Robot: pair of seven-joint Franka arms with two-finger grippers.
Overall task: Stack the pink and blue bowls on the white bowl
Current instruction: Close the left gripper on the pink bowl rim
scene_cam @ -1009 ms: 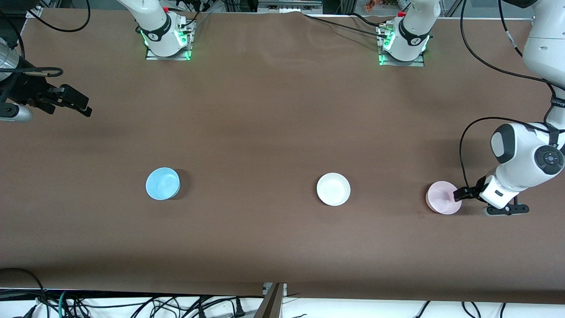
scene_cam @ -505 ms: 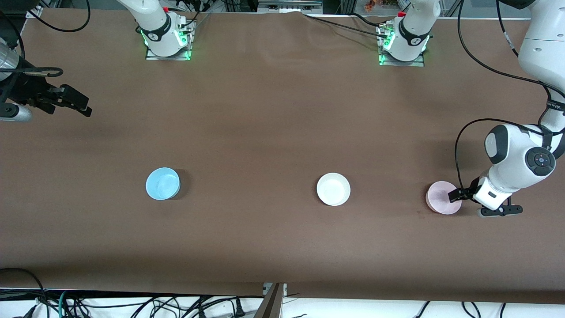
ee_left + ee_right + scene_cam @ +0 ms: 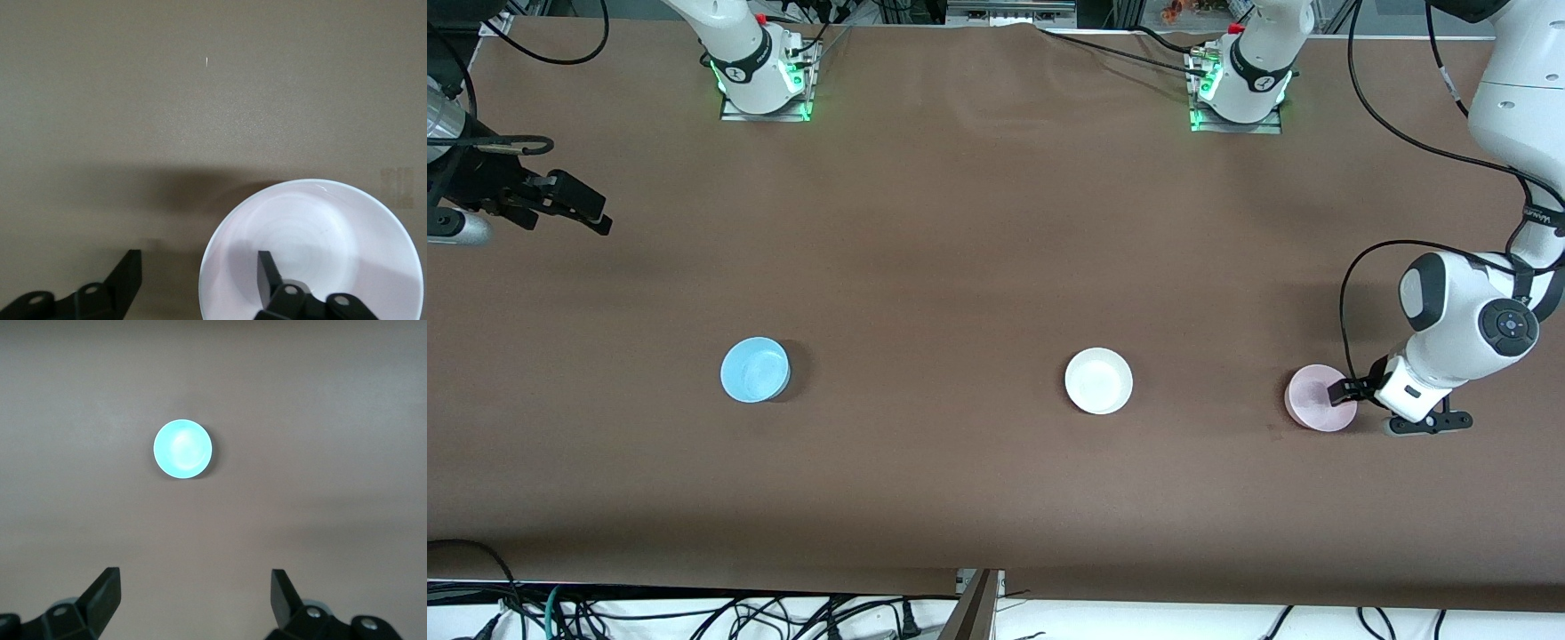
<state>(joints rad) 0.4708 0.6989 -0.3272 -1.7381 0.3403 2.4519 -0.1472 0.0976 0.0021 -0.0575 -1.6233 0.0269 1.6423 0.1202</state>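
Observation:
The pink bowl (image 3: 1316,397) sits at the left arm's end of the table. My left gripper (image 3: 1347,391) is down at its rim and open. In the left wrist view one finger (image 3: 267,270) is inside the pink bowl (image 3: 313,247) and the other (image 3: 130,273) is outside it, with a wide gap to the rim. The white bowl (image 3: 1098,380) stands mid-table. The blue bowl (image 3: 754,370) sits toward the right arm's end. My right gripper (image 3: 591,213) waits open and empty, high over that end. In the right wrist view, the right gripper (image 3: 195,577) looks down on the blue bowl (image 3: 183,449).
The brown table (image 3: 960,249) carries only the three bowls, set in a row. Both arm bases (image 3: 760,80) stand along the edge farthest from the front camera. Cables (image 3: 694,613) hang below the nearest edge.
The left arm has slid a little toward the pink bowl, bringing one finger over the rim and into it. The right arm and all three bowls have stayed put.

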